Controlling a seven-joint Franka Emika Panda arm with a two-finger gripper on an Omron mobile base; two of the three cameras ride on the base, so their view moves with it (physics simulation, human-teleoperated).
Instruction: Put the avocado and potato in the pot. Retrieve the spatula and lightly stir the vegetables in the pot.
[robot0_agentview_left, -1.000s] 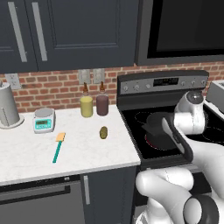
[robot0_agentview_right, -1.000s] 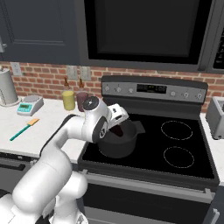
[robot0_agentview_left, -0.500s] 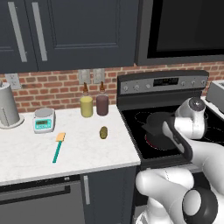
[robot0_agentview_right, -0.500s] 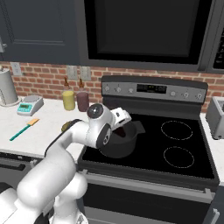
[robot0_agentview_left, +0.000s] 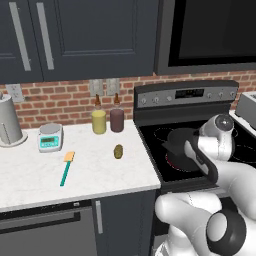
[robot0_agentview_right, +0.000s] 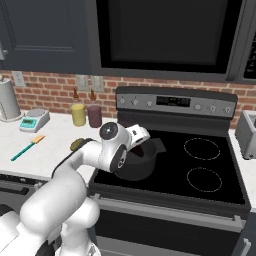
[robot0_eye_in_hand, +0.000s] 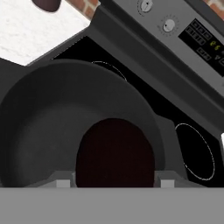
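Observation:
In the hand view a very dark, rounded avocado (robot0_eye_in_hand: 114, 153) sits between my gripper's (robot0_eye_in_hand: 114, 183) two finger tips, and the gripper is shut on it. It hangs just above the inside of the dark pot (robot0_eye_in_hand: 39, 113). The pot (robot0_agentview_right: 147, 161) stands on the stove's front left burner, with my hand (robot0_agentview_right: 136, 136) over it. The olive potato (robot0_agentview_left: 118, 151) lies on the white counter near the stove. The teal-handled spatula (robot0_agentview_left: 66, 168) lies further left on the counter, blade away from me.
A yellow jar (robot0_agentview_left: 99, 121) and a maroon jar (robot0_agentview_left: 117, 120) stand at the brick wall. A small scale (robot0_agentview_left: 50, 137) and a grey canister (robot0_agentview_left: 9, 121) are at the counter's left. Right-hand burners (robot0_agentview_right: 202, 149) are bare. A metal box (robot0_agentview_right: 247, 132) stands at the far right.
My hand has sunk a little lower over the pot with the avocado still in it. The potato and spatula lie where they were.

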